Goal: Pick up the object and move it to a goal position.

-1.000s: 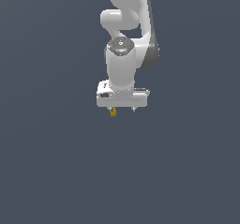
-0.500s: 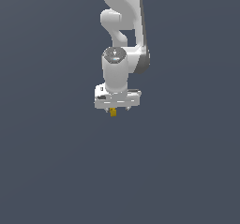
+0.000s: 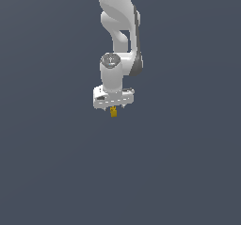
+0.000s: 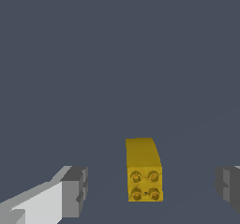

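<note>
Your tool has swung toward the exterior view's left since a second ago, fingers spread wide with the block between them untouched, so you're lined up but haven't grasped yet.

The small yellow-orange block with four round studs looked like smooth, hard plastic, a bit shiny. The white robot gripper looked smooth and matt, its jaws dull grey. The dark grey tabletop looked flat and matt.
</note>
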Action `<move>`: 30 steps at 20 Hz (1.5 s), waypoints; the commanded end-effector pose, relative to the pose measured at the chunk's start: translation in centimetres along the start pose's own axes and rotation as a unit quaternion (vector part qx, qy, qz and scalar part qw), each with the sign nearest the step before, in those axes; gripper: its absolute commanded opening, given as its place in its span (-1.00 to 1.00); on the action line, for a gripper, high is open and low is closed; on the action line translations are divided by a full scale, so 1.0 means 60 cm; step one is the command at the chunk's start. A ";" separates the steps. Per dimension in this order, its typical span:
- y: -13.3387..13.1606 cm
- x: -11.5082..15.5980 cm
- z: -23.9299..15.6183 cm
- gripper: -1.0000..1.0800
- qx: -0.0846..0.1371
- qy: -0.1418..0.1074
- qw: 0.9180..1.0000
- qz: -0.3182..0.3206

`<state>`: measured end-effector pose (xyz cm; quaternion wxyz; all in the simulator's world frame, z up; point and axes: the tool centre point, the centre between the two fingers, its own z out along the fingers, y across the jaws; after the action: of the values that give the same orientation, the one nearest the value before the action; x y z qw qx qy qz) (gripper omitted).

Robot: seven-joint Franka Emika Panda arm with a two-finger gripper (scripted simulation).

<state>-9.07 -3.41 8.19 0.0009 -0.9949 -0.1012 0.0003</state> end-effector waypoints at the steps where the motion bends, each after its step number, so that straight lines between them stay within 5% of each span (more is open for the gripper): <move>1: 0.002 -0.012 0.009 0.92 -0.001 0.000 1.000 -0.010; 26: 0.003 -0.023 0.100 0.92 -0.001 0.000 1.000 -0.016; 27: 0.003 -0.023 0.100 -1.00 -0.001 0.000 1.000 -0.016; 30: 0.003 -0.023 0.100 -1.00 -0.001 0.000 1.000 -0.016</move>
<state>-10.39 -3.87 2.23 -0.0001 -0.9931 -0.1172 0.0002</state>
